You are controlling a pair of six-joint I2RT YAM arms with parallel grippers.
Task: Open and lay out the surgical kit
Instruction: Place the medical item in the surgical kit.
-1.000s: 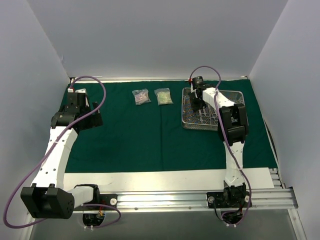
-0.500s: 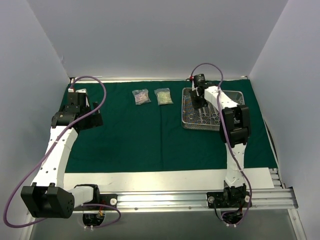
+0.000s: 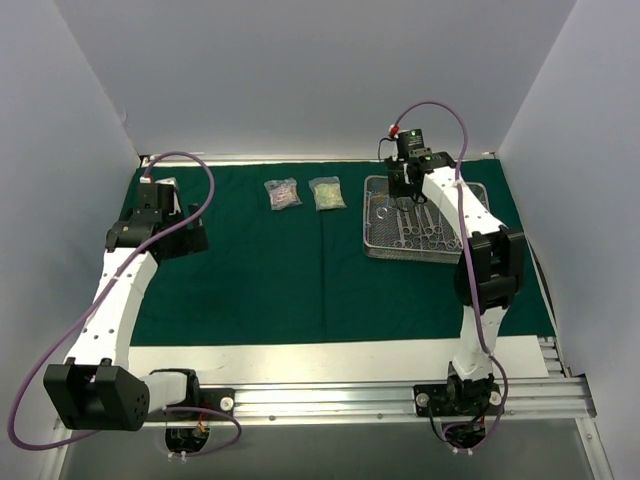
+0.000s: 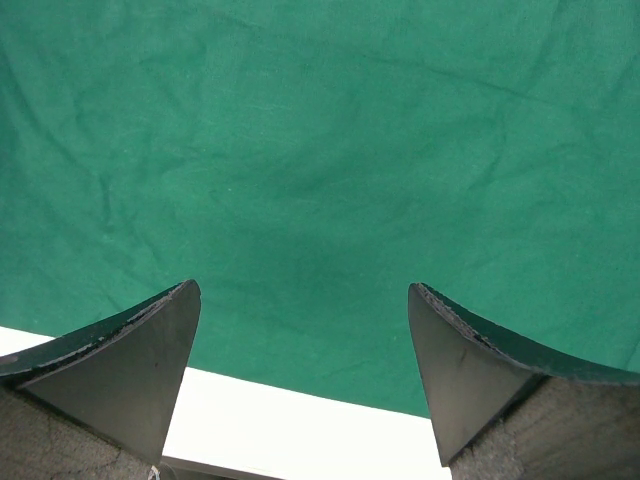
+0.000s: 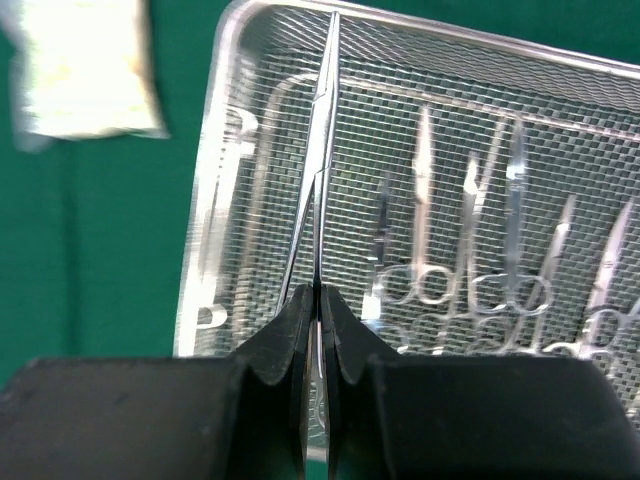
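The right gripper (image 5: 318, 300) is clenched on a slim steel scissor-handled instrument (image 5: 318, 160). The black fingers pinch its shank, and its thin tips point away toward the far rim of the rectangular silver wire-mesh tray (image 5: 213, 150). From above, this gripper hangs over the tray's far left corner. Whether the held instrument touches the mesh cannot be told.

Several other steel instruments (image 5: 425, 170) lie side by side on the mesh to the right of the held one, ring handles toward the near side. The tray sits on the far right part of the dark green cloth (image 4: 320, 150), which is spread flat over the white table (image 4: 300, 425).

Left of the tray, apart from it, a clear packet with pale contents (image 5: 85, 70) lies on the cloth, and just left of that lies a clear packet with pinkish contents (image 3: 282, 192). Any print on them is too small to read.

The left gripper (image 4: 302, 292) is released, its fingers spread wide over bare cloth on the left side, holding nothing.
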